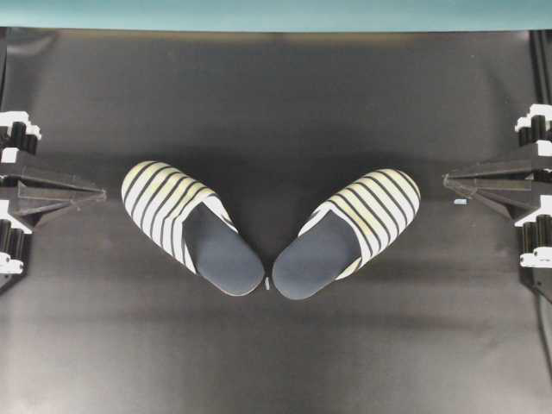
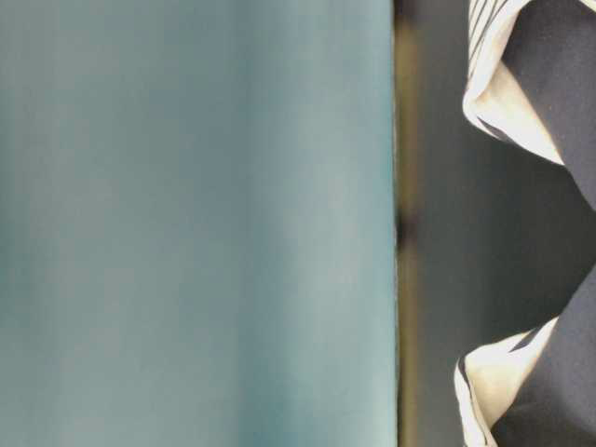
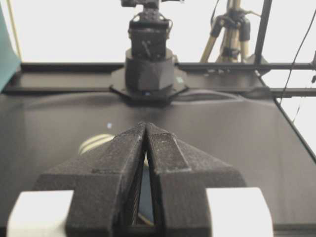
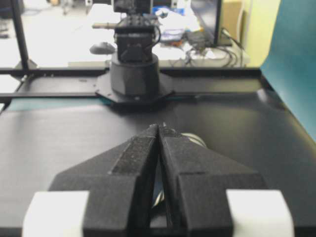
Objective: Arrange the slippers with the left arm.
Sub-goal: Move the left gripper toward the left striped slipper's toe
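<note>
Two cream slippers with navy stripes lie on the black table in a V, heels nearly touching. The left slipper (image 1: 185, 222) points its toe up-left, the right slipper (image 1: 354, 228) up-right. My left gripper (image 1: 102, 197) rests at the table's left edge, shut and empty, its tips a short way left of the left slipper's toe. The right gripper (image 1: 447, 180) sits at the right edge, also shut and empty, tips a short way off the right slipper's toe. In the left wrist view the striped toe (image 3: 94, 143) peeks out beside the shut fingers (image 3: 168, 148).
A teal backdrop (image 1: 276, 13) runs along the far side of the table. Opposite each gripper stands the other arm's base (image 3: 148, 69). The table-level view is turned sideways and shows the slippers' open backs (image 2: 521, 112) close up.
</note>
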### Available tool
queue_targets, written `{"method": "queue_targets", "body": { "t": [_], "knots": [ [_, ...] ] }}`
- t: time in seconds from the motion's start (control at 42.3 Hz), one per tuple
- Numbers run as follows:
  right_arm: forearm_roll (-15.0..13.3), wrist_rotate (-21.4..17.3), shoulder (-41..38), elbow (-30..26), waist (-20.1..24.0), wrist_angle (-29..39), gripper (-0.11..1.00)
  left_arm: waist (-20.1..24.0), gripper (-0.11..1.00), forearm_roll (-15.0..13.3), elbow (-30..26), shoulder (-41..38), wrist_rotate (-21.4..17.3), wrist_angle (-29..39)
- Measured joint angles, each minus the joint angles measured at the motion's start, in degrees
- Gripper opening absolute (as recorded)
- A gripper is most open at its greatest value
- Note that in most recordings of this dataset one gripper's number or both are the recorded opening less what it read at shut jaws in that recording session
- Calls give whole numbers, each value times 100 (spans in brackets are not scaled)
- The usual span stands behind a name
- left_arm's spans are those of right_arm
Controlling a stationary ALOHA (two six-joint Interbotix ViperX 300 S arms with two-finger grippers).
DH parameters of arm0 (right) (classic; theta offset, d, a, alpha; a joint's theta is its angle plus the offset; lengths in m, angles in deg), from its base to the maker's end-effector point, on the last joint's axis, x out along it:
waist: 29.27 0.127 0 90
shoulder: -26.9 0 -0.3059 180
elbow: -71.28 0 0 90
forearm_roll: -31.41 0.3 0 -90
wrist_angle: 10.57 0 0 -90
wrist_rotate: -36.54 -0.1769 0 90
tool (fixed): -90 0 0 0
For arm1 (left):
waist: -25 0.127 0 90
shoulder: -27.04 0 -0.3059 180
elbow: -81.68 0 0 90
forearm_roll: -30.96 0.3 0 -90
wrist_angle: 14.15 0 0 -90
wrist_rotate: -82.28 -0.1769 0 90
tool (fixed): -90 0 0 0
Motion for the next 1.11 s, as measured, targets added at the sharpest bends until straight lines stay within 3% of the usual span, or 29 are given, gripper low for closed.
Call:
{"method": "queue_targets", "body": {
  "t": [0.094, 0.213, 0.425, 0.614, 0.827, 1.11],
  "knots": [
    [9, 0, 0, -9, 0, 62, 8, 9, 4, 105, -88, -97, 211, 237],
    [0, 0, 18, -9, 0, 334, 1, 18, 1, 202, -352, -422, 589, 756],
    [9, 0, 44, 0, 0, 1055, 1, 431, 1, 211, -835, -1020, 1564, 1767],
    [9, -9, 79, 0, -9, 1195, 1, 835, 1, 211, -1134, -1661, 2408, 2593],
    [18, -9, 149, 44, 0, 1204, 1, 958, 3, 220, -1661, -2522, 2971, 3797],
    [18, 0, 185, 97, 0, 1222, 1, 967, 40, 220, -2716, -3753, 3032, 5186]
  ]
}}
